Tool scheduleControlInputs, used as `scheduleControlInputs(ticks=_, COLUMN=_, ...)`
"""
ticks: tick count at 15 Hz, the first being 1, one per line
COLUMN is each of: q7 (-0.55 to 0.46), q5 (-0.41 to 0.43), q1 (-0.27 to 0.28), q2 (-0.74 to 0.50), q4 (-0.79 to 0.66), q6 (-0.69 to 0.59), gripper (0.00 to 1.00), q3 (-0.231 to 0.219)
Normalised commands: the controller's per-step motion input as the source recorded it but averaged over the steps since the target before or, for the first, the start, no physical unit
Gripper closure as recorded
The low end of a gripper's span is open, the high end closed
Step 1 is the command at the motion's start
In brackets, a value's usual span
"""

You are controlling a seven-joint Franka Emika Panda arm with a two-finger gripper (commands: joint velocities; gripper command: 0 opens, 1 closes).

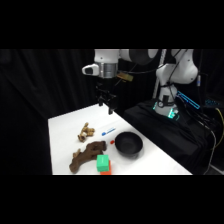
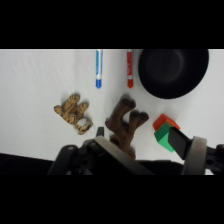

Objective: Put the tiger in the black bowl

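The tiger (image 1: 86,132) (image 2: 74,113), a small tan and brown striped figure, lies on the white table (image 1: 62,135) left of centre. The black bowl (image 1: 129,145) (image 2: 172,72) sits to its right, nearer the table's right edge, with nothing inside. My gripper (image 1: 106,106) (image 2: 140,137) hangs open well above the table's far edge, holding nothing. It is up and behind both the tiger and the bowl. In the wrist view its fingers (image 2: 182,142) frame the larger brown figure, with the tiger off to the left.
A larger dark brown animal figure (image 1: 87,154) (image 2: 125,125) lies between tiger and bowl. A green block (image 1: 103,162) (image 2: 164,136) rests on a red block (image 2: 162,121). A blue marker (image 1: 108,132) (image 2: 98,67) and a red marker (image 2: 129,67) lie beside the bowl.
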Motion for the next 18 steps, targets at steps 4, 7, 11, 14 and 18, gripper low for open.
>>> scheduleControlInputs(ticks=4, q7=-0.62, q5=0.270, q1=-0.129, q2=0.43, q4=0.57, q6=-0.08, gripper=0.00, q3=-0.084)
scheduleControlInputs(ticks=7, q7=-0.80, q5=0.241, q1=-0.161, q2=0.45, q4=0.62, q6=-0.17, gripper=0.00, q3=-0.010)
scheduleControlInputs(ticks=11, q7=-0.57, q5=-0.033, q1=-0.142, q2=0.36, q4=0.53, q6=-0.16, gripper=0.00, q3=0.005)
scheduleControlInputs(ticks=14, q7=-0.37, q5=-0.214, q1=-0.097, q2=0.32, q4=0.40, q6=0.02, gripper=0.00, q3=-0.011)
scheduleControlInputs(ticks=18, q7=-0.24, q5=-0.177, q1=-0.052, q2=0.38, q4=0.40, q6=0.04, gripper=0.00, q3=-0.002)
